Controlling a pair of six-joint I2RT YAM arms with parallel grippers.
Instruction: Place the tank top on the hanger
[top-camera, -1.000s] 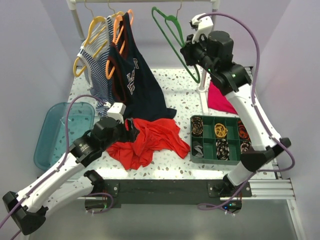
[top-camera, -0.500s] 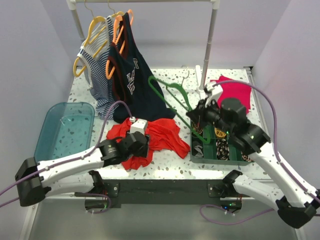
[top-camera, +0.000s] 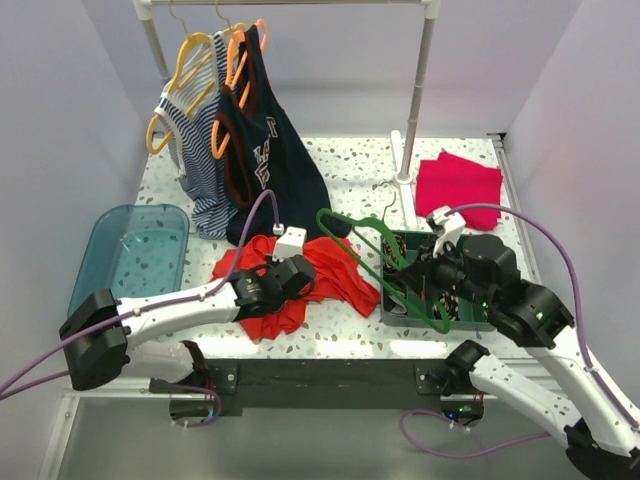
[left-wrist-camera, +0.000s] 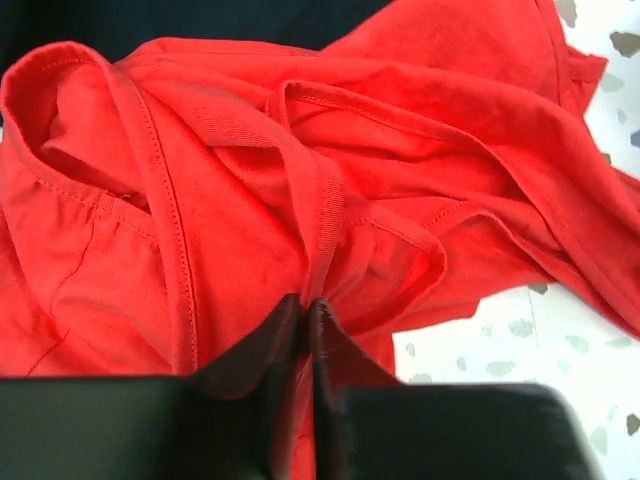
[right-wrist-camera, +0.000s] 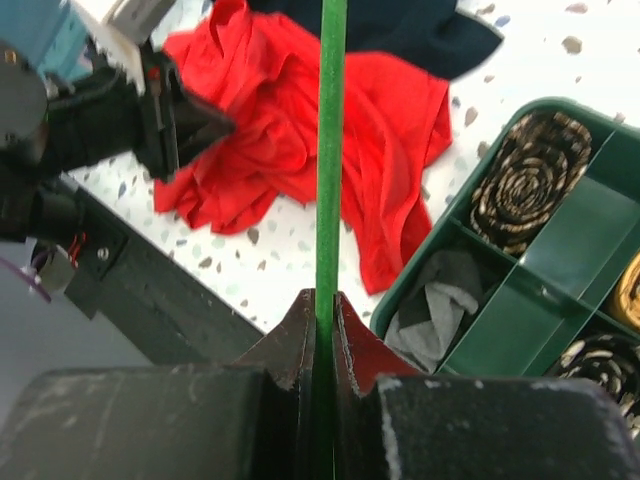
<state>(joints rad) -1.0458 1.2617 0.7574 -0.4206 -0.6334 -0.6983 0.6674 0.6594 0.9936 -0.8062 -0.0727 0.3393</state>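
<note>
Left wrist view: left gripper has its fingers drawn together on a raised ribbed fold of the tank top. It looks like a pinch, as far as this close-up lets me judge.

Only the top view places it. The tank top lies crumpled on the table by the near edge, left of centre, with its far side just beside the hem of the navy top hanging from the rail.

Right wrist view: right gripper is clamped on the hanger. The thin green bar runs straight up the frame over the red cloth.

The top view adds that the hanger is held tilted above the green compartment tray near the table's right near corner.

Writing: pale lettering on the navy top, too folded to read.
</note>
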